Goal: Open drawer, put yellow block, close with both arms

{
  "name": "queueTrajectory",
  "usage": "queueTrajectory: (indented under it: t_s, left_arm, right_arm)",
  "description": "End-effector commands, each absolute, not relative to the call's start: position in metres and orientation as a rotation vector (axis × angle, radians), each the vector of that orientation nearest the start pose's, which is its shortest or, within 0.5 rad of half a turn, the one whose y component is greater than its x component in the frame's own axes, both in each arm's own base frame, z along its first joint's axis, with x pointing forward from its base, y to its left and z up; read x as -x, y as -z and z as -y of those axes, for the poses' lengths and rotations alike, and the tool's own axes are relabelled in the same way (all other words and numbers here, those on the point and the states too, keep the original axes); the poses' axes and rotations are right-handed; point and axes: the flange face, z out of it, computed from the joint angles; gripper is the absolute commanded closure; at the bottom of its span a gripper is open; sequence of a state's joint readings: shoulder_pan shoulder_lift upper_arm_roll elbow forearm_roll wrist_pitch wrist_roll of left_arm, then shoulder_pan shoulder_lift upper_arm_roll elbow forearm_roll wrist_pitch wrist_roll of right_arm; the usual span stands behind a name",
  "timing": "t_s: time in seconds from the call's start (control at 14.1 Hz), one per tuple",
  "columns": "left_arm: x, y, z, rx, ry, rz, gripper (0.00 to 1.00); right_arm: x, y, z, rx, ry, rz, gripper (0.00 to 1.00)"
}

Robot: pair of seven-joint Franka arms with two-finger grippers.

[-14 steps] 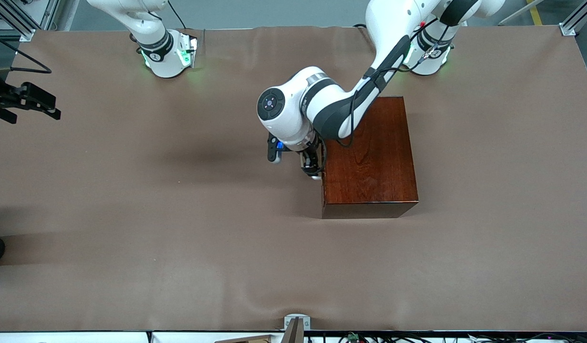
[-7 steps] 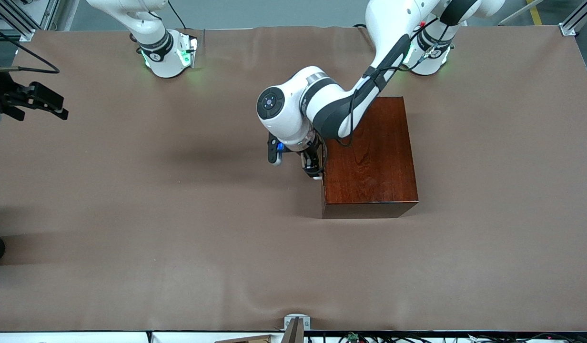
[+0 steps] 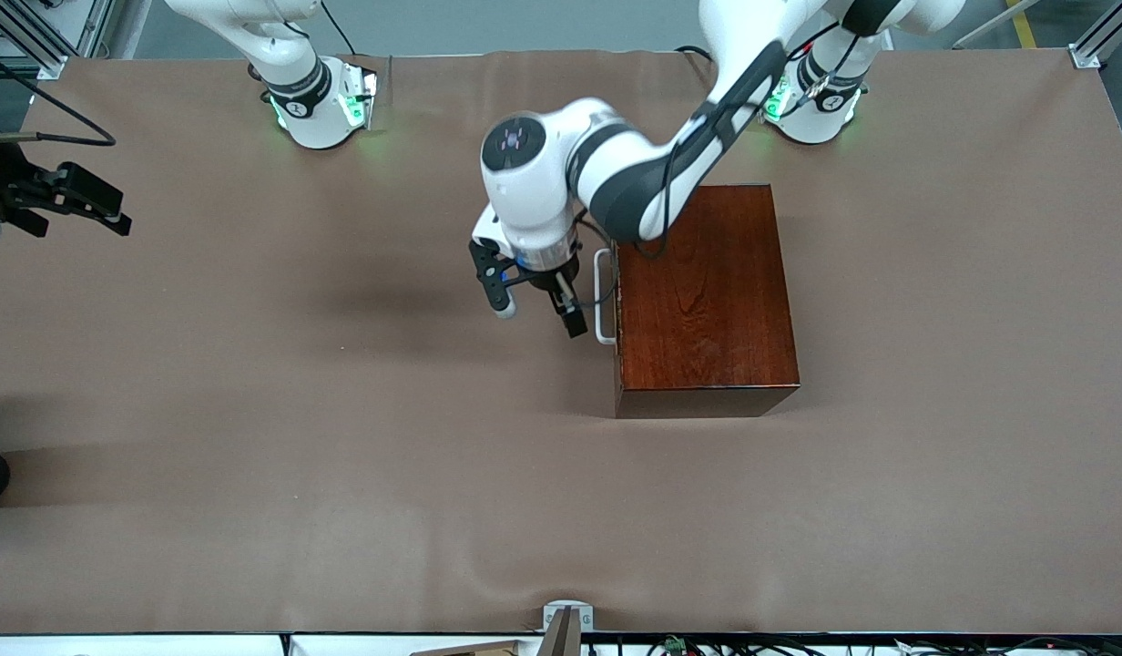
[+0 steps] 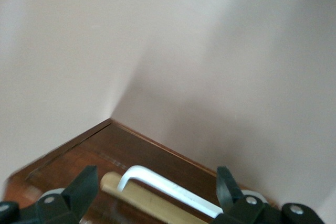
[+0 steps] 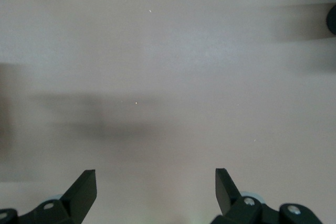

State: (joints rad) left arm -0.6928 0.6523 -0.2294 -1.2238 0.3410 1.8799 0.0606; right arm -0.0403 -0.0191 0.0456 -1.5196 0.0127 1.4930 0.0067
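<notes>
A mahogany box (image 3: 707, 296) sat on the brown counter (image 3: 342, 456), its drawer (image 3: 617, 301) shut. The left gripper (image 3: 535, 317) hung with fingers spread wide and empty, just beside the white handle (image 3: 603, 296). The right gripper (image 3: 69, 200) waited, wide open, over the counter's edge at the right arm's end. No yellow block showed.

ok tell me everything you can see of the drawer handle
The drawer handle is a white U-shaped bar, smooth and rounded, fixed to the dark reddish-brown drawer front of the glossy wooden box. It sticks out toward the right arm's end of the table. Nothing grips it: the left gripper hangs open just beside it, fingers apart. A sliver of pale wood shows under the bar in the left wrist view.
</notes>
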Motion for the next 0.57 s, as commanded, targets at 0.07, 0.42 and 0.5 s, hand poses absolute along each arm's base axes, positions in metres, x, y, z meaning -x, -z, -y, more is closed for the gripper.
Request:
queueTrajectory:
  t_s: [0.07, 0.42, 0.5]
  left_arm:
    - [-0.507, -0.487, 0.489, 2.774, 0.193, -1.028, 0.00]
    - [-0.534, -0.610, 0.350, 2.906, 0.188, -0.694, 0.00]
    - [-0.532, -0.623, 0.325, 2.900, 0.137, -0.652, 0.00]
  right_arm:
    - [-0.540, -0.655, -0.008, 3.136, 0.026, 0.005, 0.00]
    - [-0.540, -0.653, -0.007, 3.136, 0.014, -0.019, 0.00]
    - [-0.540, -0.652, -0.005, 3.135, 0.009, -0.019, 0.00]
